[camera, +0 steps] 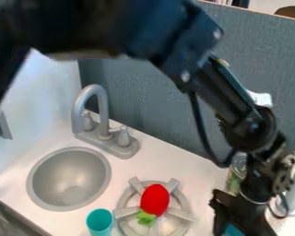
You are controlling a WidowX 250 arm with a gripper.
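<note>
My gripper (pixel 241 220) hangs at the lower right, pointing down, to the right of the stove burner. A teal item (pixel 234 230) shows at its lower end, cut off by the bottom edge; whether it is held I cannot tell. On the grey burner grate (pixel 182 215) lies a red toy strawberry (pixel 155 200) with green leaves (pixel 145 218) toward the lower left. A teal cup (pixel 100 221) stands upright just left of the grate.
A round grey sink (pixel 70 179) is set in the white counter at left, with a grey faucet (pixel 103 124) behind it. A glass jar (pixel 237 173) stands close behind the gripper. The grey backboard (pixel 156 101) rises along the back.
</note>
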